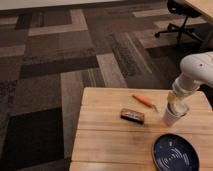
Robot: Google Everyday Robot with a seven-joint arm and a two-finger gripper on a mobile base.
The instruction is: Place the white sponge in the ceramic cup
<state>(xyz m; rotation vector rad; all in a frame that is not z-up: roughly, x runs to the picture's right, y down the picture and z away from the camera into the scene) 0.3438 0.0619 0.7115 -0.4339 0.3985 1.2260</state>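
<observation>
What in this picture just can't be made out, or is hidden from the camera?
- White sponge: hard to make out; the opening gripper sits right over the cup, and only a pale bit of the sponge shows in the cup's mouth.
- Cup's inside: mostly covered by the gripper.
- Arm: cut off by the right edge.
- Blue plate: lower rim cut off by the bottom edge.
- Orange object on the table: too small to identify.

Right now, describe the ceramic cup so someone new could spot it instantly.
Start at the wooden table and go to its right edge, above the dark blue plate. The ceramic cup stands there, small, white and upright, directly under the gripper on the white arm. Unlike the flat dark bar and the orange object to its left, it is pale and cylindrical.
</observation>
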